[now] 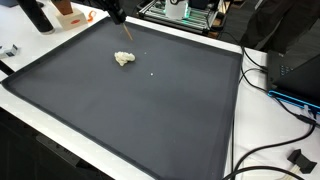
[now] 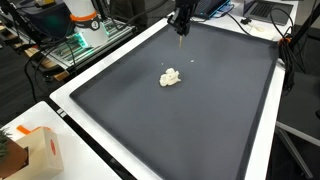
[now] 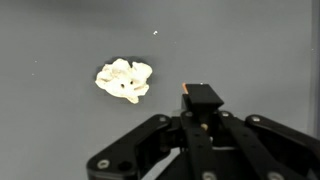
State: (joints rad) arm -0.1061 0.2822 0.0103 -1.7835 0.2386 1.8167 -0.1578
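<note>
My gripper (image 3: 203, 118) is pinched shut on a thin stick (image 1: 126, 30) that points down at the dark mat (image 1: 150, 120). The white crumpled lump (image 3: 124, 80) lies on the mat, near the stick's tip but not touching it. 2 tiny crumbs sit farther off. I think I should go down slowly, hold the stick straight, and use the wrist view to line up the tip.

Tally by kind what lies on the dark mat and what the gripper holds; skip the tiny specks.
crumpled white lump: 1
thin stick, held in the gripper: 1
Total: 2
</note>
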